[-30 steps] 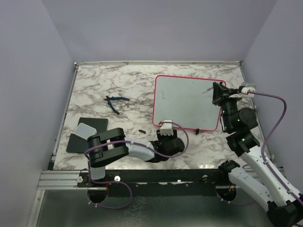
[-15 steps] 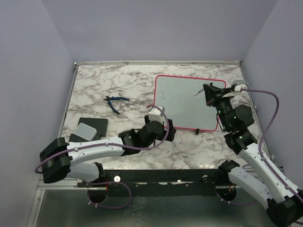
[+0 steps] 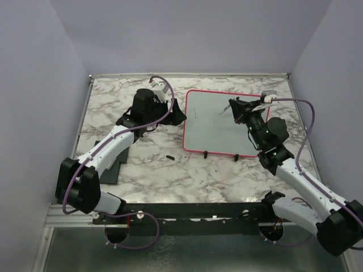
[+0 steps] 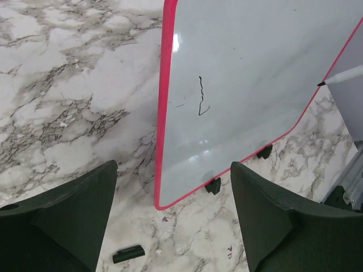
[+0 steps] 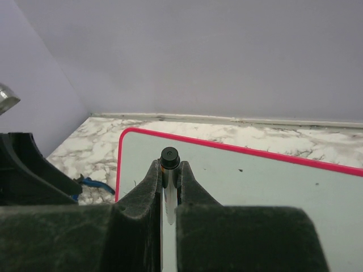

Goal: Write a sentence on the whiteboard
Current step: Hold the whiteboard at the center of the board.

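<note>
Now right fingers (image 3: 234,107) pinch a marker (image 5: 169,158) over the whiteboard (image 3: 221,127), far right on the bench (image 3: 227,175), ready to write. Left fingers (image 3: 174,115) hang wide open, empty, beside it, maybe to steady it.

- Top: high above the near edge, looking down over the whole table (image 3: 227,173).
- Left wrist: close, looking down at the whiteboard (image 4: 249,68).
- Right wrist: low across that board toward the back wall (image 5: 198,51).

Marble table (image 3: 227,175): whiteboard (image 3: 218,133), small black piece (image 3: 169,156)
</note>
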### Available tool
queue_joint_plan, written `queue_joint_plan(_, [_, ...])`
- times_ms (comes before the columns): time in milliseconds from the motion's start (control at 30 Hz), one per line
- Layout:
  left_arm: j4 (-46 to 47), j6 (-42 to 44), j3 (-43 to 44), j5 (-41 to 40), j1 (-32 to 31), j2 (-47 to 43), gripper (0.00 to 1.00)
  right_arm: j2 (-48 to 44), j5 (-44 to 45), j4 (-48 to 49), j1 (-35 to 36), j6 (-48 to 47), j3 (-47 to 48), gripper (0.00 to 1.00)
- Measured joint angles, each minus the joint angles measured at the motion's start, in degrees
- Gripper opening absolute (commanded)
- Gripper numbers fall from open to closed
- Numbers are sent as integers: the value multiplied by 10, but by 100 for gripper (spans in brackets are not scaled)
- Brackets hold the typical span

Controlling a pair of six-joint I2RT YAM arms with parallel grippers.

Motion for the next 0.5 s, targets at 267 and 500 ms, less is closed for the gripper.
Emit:
queue_joint_plan(267, [110, 2, 2, 133, 54, 52, 77, 79, -2, 56, 55, -15, 1, 1])
queue_joint_plan(500, [148, -8, 5, 169, 61, 110, 73, 126, 10, 101, 98, -38, 15, 1])
